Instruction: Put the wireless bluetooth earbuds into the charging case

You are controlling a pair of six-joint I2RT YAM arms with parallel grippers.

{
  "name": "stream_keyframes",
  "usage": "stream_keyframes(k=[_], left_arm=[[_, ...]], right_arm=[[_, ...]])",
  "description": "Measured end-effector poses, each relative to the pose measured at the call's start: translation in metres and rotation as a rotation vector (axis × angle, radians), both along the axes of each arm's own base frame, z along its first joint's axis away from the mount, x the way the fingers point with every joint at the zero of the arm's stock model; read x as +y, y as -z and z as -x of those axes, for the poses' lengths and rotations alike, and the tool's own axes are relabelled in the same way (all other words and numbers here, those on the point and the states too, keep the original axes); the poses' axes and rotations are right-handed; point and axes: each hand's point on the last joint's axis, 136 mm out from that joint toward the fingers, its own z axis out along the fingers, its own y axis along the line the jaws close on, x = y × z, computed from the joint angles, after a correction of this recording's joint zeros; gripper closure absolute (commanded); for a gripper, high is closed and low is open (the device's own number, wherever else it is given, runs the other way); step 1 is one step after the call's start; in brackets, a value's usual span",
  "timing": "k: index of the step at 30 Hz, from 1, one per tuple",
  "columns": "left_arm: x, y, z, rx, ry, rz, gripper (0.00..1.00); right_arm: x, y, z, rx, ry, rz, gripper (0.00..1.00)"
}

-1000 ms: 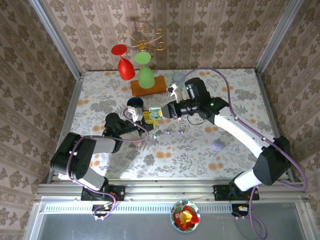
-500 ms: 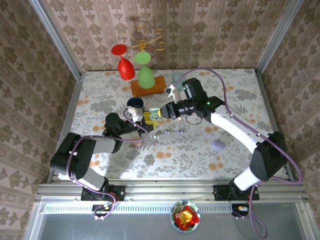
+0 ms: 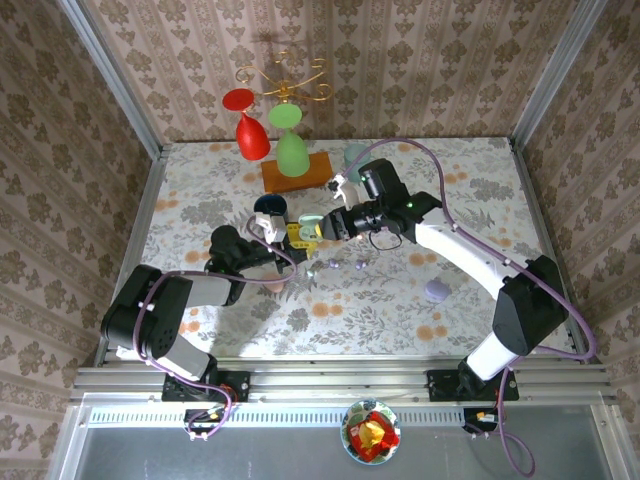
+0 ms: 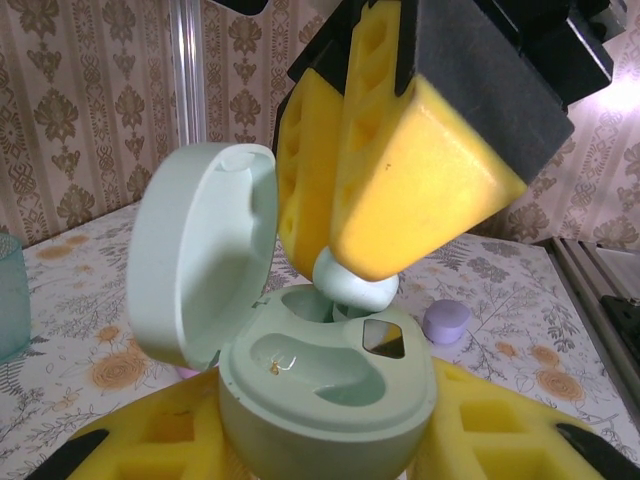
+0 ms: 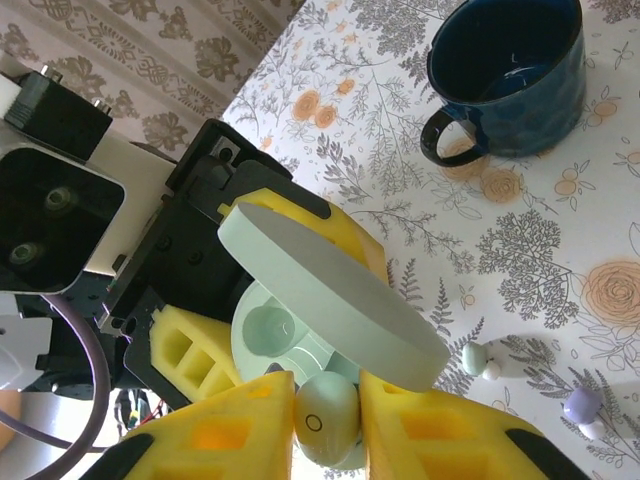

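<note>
My left gripper (image 4: 325,445) is shut on the base of a mint-green charging case (image 4: 330,385) and holds it upright with its lid (image 4: 200,260) swung open. The near socket is empty. My right gripper (image 5: 325,432) is shut on a mint earbud (image 5: 325,418), squeezed between its yellow foam pads (image 4: 420,170). The earbud (image 4: 355,285) sits at the mouth of the far socket, touching the case. From above, both grippers meet at the case (image 3: 309,220) in the table's middle. A loose mint earbud (image 5: 478,358) and a lilac one (image 5: 580,405) lie on the cloth.
A dark blue mug (image 3: 268,206) stands just behind the grippers. Further back are a wooden stand with red and green glasses (image 3: 290,150) and a teal cup (image 3: 355,155). A lilac case (image 3: 436,291) lies to the right, with loose buds (image 3: 345,265) just in front of the grippers.
My right arm has edged left, bringing the earbud closer onto the case. The left arm and the case have stayed still.
</note>
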Motion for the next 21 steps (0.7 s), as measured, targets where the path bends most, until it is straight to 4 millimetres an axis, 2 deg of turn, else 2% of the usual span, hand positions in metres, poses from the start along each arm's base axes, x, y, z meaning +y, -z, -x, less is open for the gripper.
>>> stream_keyframes(k=[5, 10, 13, 21], left_arm=[[0.001, 0.000, -0.002, 0.000, -0.010, 0.001, 0.68], [0.001, 0.001, -0.003, 0.008, -0.018, -0.002, 0.68], [0.003, 0.001, -0.004, 0.006, -0.020, -0.001, 0.68], [0.014, 0.000, -0.014, 0.006, -0.056, -0.001, 0.69]], right_arm=[[0.002, -0.002, 0.000, -0.007, -0.001, -0.001, 0.61], [0.003, -0.005, 0.000, -0.024, -0.001, -0.002, 0.45], [-0.002, -0.008, -0.001, -0.058, 0.022, 0.001, 0.40], [-0.022, -0.017, -0.001, -0.159, 0.119, -0.027, 0.38]])
